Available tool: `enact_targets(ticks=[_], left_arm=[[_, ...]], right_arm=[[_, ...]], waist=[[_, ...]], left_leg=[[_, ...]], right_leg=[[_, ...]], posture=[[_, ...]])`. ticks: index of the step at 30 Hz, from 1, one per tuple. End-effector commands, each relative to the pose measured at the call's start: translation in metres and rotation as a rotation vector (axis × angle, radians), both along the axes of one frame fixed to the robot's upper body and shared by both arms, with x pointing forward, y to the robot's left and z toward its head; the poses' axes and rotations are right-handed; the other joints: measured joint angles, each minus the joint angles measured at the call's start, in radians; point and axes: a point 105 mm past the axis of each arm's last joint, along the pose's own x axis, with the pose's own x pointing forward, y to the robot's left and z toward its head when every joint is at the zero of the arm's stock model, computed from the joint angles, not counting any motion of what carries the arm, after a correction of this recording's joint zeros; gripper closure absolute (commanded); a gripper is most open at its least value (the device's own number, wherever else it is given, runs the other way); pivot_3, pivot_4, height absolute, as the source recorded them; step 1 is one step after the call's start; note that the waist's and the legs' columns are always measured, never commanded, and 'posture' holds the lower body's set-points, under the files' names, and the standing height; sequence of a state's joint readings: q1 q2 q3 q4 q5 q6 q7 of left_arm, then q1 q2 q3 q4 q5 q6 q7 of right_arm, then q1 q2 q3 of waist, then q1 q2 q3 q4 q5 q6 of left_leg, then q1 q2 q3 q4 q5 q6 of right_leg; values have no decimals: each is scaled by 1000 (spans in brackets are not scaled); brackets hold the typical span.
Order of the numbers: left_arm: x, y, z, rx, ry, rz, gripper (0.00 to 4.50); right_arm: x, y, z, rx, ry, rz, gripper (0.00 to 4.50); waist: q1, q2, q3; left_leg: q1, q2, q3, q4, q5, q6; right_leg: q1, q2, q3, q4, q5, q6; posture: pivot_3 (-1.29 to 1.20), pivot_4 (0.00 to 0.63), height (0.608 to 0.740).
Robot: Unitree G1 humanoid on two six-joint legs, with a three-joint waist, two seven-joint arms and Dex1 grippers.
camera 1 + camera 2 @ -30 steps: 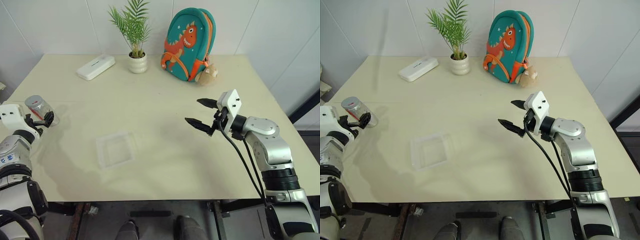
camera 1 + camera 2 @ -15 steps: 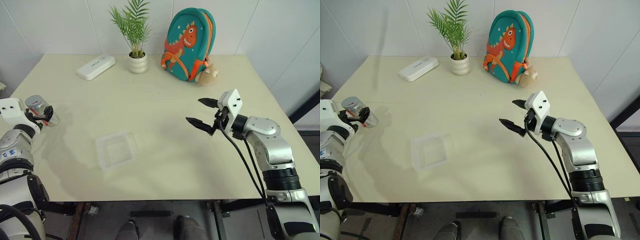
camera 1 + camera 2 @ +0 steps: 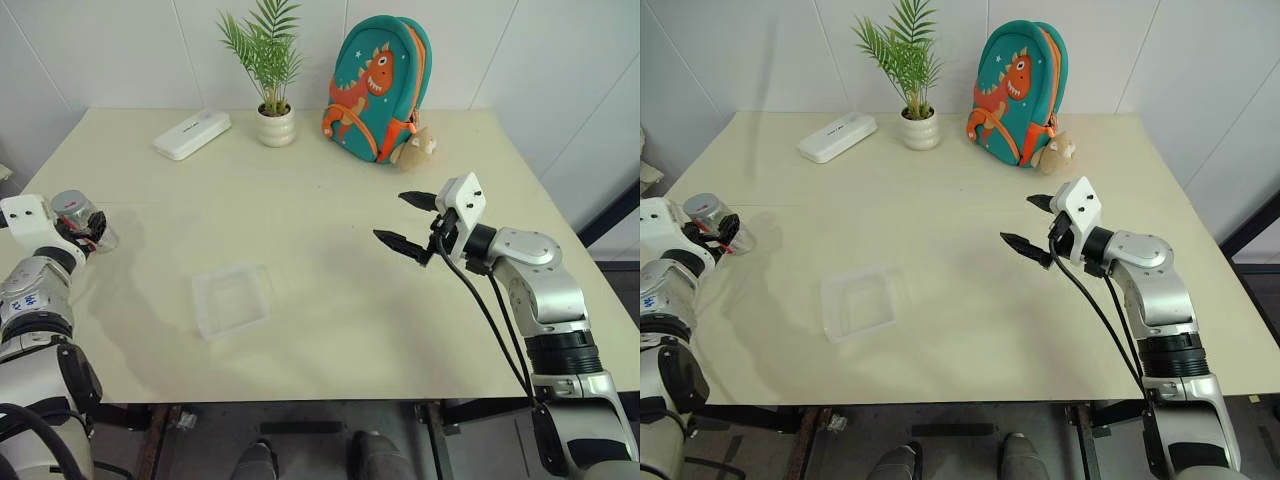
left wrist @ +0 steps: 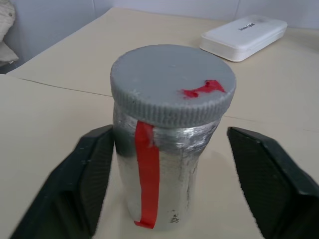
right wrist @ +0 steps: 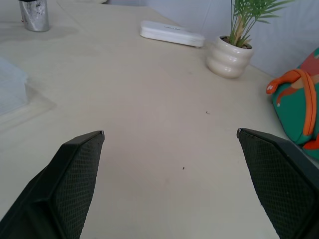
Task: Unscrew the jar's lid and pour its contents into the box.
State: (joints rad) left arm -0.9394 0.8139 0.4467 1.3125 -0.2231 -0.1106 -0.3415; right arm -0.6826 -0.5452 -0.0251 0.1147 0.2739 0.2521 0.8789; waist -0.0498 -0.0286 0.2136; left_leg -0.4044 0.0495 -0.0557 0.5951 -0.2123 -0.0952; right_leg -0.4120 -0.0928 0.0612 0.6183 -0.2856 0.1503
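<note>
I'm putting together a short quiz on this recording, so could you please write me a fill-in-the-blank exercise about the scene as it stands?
1. The lid sits on the ____.
2. The jar stands between the fingers of the ____ gripper.
3. The potted plant stands between the white case and the ____.
4. The clear box holds ____.

Missing words: jar; left; backpack; nothing

You can't tell whether anything lies inside the jar (image 4: 159, 174): its wall is cloudy and the lid (image 4: 172, 82) covers the top. Beside the jar, the left gripper (image 4: 169, 199) fingers run off the picture's edge, one touching it and the other apart.
</note>
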Motion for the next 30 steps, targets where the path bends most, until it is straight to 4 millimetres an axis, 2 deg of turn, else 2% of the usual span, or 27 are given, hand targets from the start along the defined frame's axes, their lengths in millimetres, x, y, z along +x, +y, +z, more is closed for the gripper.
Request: enact_targets(ticks=[1,2,3,11,15,25,28,30], left_arm=[[4,-3,16,23,-35,-11,2222],[4,-3,16,23,-35,-12,2518],[4,-3,16,23,-36,-14,2564],[4,-5,17,27,-47,-37,2564],[5,-15,22,48,-68,-127,2564],[1,-74,38,147,-138,-594,2564],[-12,-112,48,203,-147,-827,2564],[-21,-131,50,218,-142,-923,2564]], right_arm=[[-2,-5,19,3,-77,-15,0],[-2,-5,20,2,-78,-16,0],[-1,-6,20,2,-79,-18,0],[0,-7,22,-1,-85,-26,0],[1,-7,23,-1,-86,-30,0],[-5,-1,30,-2,-89,3,0],[-12,13,35,5,-90,39,0],[-17,22,38,17,-90,55,0]], waist=[[0,0,0],[0,0,0],[0,0,0],[0,0,0],[0,0,0],[-3,0,0],[-4,0,0],[-4,1,0]], left_leg=[[0,0,0,0,0,0],[0,0,0,0,0,0],[0,0,0,0,0,0],[0,0,0,0,0,0],[0,0,0,0,0,0],[0,0,0,0,0,0],[0,0,0,0,0,0],[-1,0,0,0,0,0]], right_leg=[[0,0,0,0,0,0],[0,0,0,0,0,0],[0,0,0,0,0,0],[0,0,0,0,0,0],[0,0,0,0,0,0],[0,0,0,0,0,0],[0,0,0,0,0,0],[-1,0,0,2,0,0]], posture=[[0,150,740],[0,150,740],[0,150,740],[0,150,740],[0,150,740],[0,150,740],[0,150,740],[0,150,740]])
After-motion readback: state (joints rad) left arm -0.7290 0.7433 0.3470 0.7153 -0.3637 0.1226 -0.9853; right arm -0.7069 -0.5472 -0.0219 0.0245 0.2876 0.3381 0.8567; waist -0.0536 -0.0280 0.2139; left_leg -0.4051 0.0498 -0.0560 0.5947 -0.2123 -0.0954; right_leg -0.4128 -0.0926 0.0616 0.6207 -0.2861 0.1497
